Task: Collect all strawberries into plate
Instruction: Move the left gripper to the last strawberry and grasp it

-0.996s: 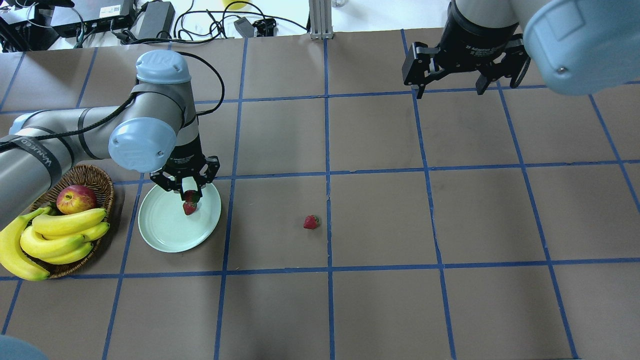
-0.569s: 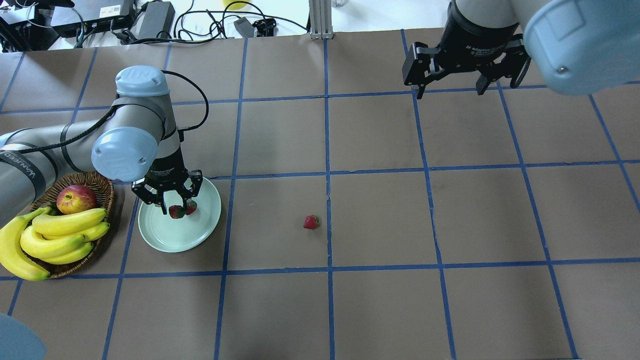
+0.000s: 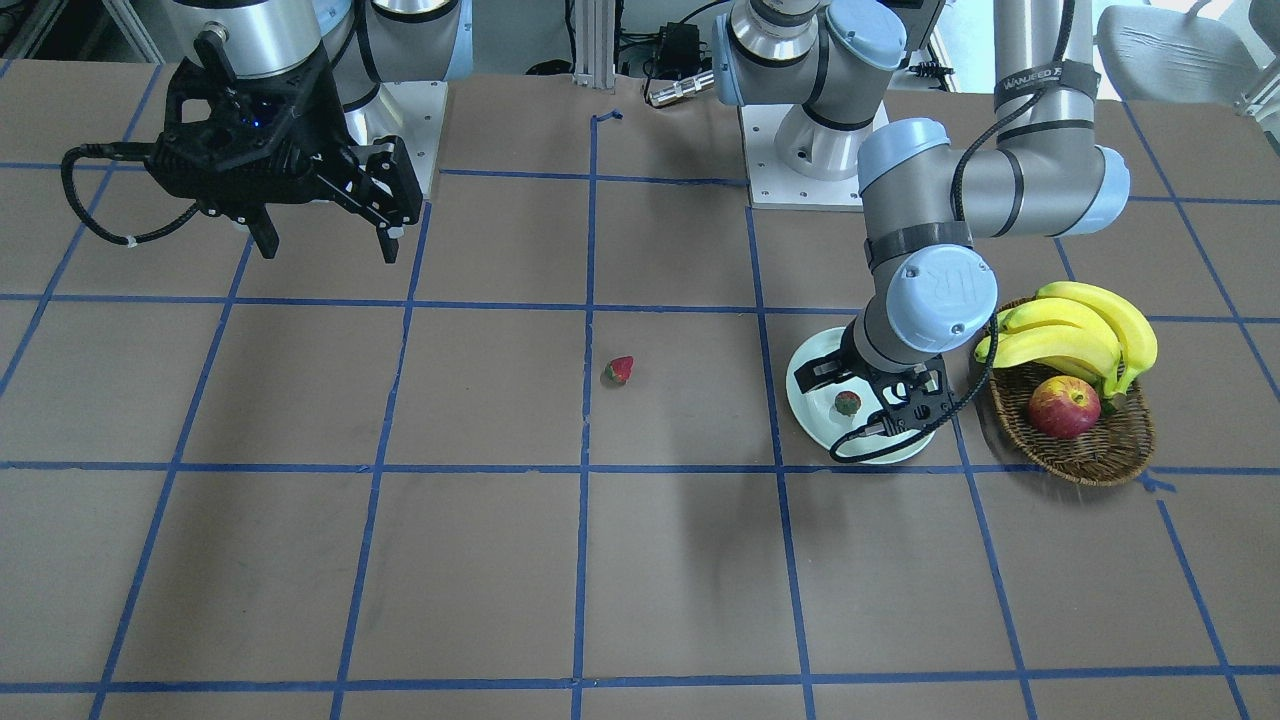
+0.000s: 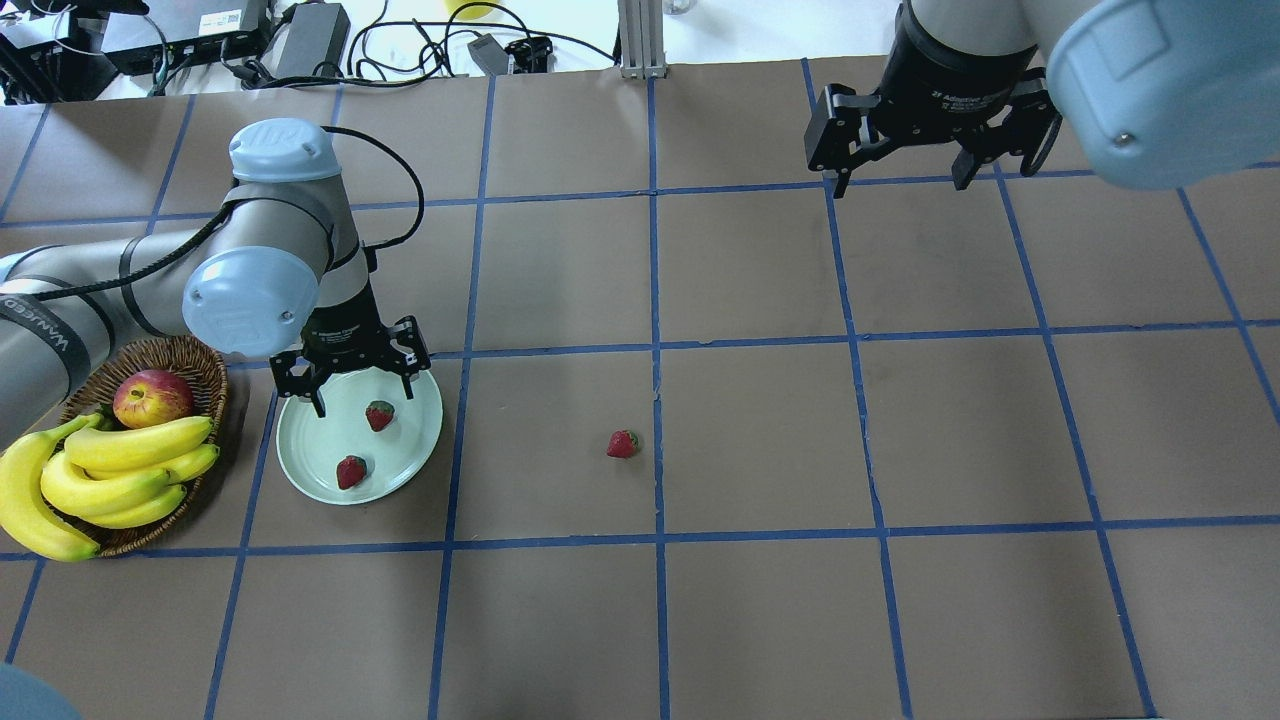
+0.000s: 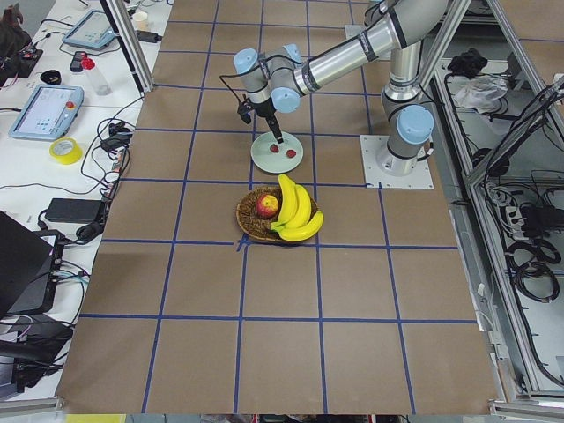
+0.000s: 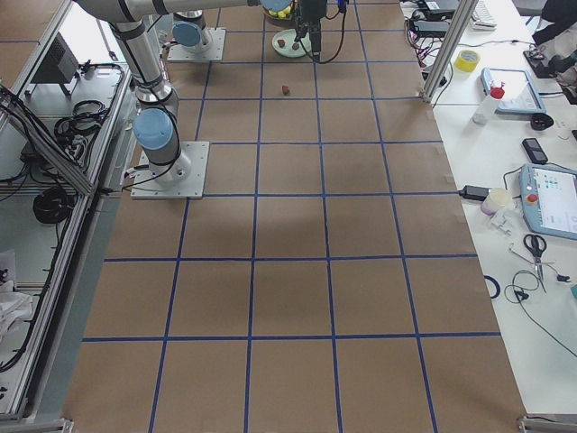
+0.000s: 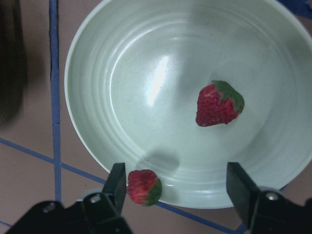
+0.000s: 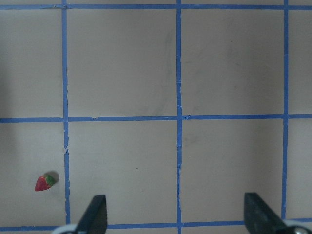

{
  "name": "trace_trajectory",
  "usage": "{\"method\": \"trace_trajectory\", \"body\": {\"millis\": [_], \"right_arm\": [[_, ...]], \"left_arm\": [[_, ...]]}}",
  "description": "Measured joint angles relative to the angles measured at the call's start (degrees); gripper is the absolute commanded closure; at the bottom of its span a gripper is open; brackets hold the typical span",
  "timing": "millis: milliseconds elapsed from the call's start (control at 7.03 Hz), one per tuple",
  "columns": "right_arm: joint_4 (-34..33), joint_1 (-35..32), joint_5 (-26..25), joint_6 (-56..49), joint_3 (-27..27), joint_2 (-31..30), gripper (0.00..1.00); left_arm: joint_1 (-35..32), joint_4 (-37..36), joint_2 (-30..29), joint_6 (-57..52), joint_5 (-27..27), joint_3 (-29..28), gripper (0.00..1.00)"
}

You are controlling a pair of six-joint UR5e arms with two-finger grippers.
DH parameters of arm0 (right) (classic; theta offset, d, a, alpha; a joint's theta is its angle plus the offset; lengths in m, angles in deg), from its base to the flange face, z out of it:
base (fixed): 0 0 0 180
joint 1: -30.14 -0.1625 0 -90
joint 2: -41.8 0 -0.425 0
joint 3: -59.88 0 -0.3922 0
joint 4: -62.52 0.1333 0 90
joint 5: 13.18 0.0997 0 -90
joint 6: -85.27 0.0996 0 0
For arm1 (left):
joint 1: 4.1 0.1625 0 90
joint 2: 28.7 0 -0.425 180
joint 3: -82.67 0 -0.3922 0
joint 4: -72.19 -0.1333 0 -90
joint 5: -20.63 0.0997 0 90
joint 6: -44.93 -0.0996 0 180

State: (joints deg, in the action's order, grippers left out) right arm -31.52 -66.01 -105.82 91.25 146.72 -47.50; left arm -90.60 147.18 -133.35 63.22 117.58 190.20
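Note:
The pale green plate (image 4: 318, 445) lies on the table's left and holds two strawberries (image 4: 379, 415) (image 4: 350, 471); the second lies by the front rim. The third strawberry (image 4: 622, 444) lies on the brown table near the middle. My left gripper (image 4: 362, 392) hangs open and empty over the plate's middle. In the left wrist view its fingers (image 7: 117, 181) straddle the plate (image 7: 97, 97), one strawberry (image 7: 144, 187) beside a finger, the other (image 7: 219, 103) further in. My right gripper (image 4: 900, 180) is open and empty, high at the far right.
A wicker basket (image 4: 205, 365) with bananas (image 4: 110, 470) and an apple (image 4: 152, 397) stands just left of the plate, under the left arm. The right wrist view shows the loose strawberry (image 8: 45, 182) far to its lower left. Cables lie beyond the table's far edge.
My left gripper held a strawberry over the plate, shifted left, then opened. That strawberry now lies by the plate's front rim. The right arm has not moved.

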Motion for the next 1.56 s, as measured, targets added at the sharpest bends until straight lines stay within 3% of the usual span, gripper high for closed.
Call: {"method": "trace_trajectory", "body": {"millis": [711, 1138, 1564], "right_arm": [[0.0, 0.0, 0.0, 0.1, 0.0, 0.0, 0.0], [-0.1, 0.0, 0.0, 0.1, 0.1, 0.0, 0.0], [0.0, -0.1, 0.0, 0.1, 0.1, 0.0, 0.0]], "left_arm": [[-16.9, -0.7, -0.1, 35.6, -9.8, -2.7, 0.0], [-18.6, -5.9, -1.8, 42.5, -17.2, -1.2, 0.0], [-18.8, -15.4, -4.9, 43.9, -22.6, 3.9, 0.0]]}}
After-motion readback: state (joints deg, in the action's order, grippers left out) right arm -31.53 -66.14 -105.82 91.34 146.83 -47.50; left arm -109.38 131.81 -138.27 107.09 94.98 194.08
